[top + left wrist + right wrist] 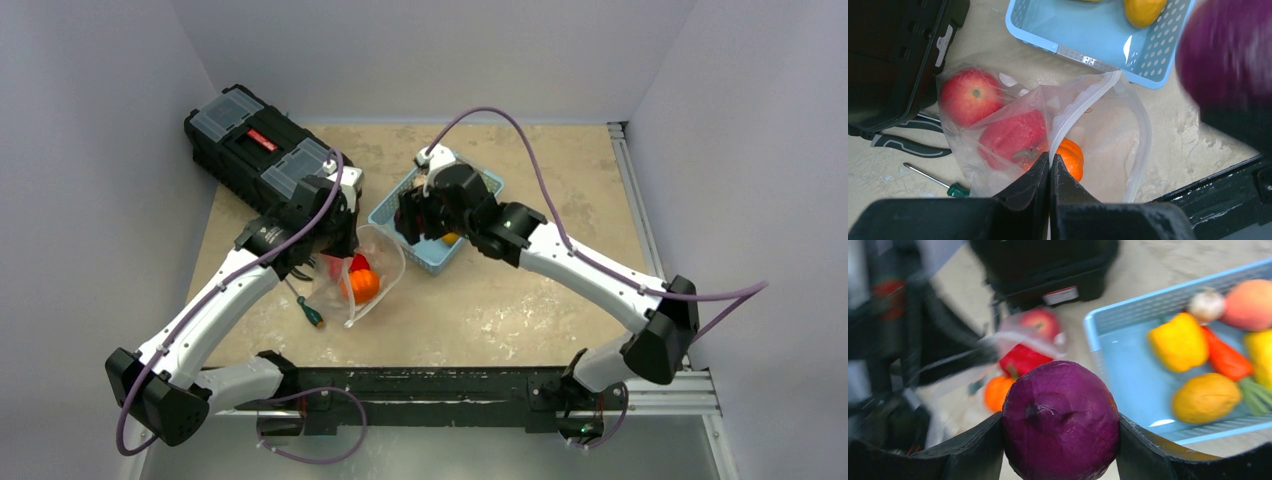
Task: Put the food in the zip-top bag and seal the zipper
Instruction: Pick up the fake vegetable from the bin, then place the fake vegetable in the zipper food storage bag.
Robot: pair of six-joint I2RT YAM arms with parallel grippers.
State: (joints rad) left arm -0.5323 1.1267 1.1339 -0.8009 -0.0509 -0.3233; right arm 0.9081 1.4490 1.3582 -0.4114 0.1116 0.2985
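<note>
Toolbox (250,145), big and black, sits at the upper left of the top view on the tan worktop (500,310). Dark pliers (908,145) and a green-handled screwdriver (955,189) lie flat at the left of my left wrist view.

Next comes my left claw (1049,167). It is squeezed tight, and its two tips pinch the thin plastic of the zip-top bag (1098,130) at the near side of its mouth. The bag lies left of the middle in the top view, between the toolbox and the basket. Its mouth gapes wide on the side nearest the basket. The zipper (1083,107) is a pale strip running round that open mouth, not pressed together. Inside the bag I see a red apple (970,97) on the left, a bumpy red veggie (1015,137) beside it, and an orange pumpkin (1070,157) right by my claw tips.

To the right of the bag, close by, is the light blue basket (1088,325). In it lie a yellow pepper (1178,342), a carrot (1225,357), a garlic (1205,305), a peach (1250,302) and a round yellow-orange fruit (1205,397).

My right claw (1060,435) grips a round purple onion (1060,422) between both fingers. It holds the onion up in the air over the left part of the basket, near the bag's mouth.
</note>
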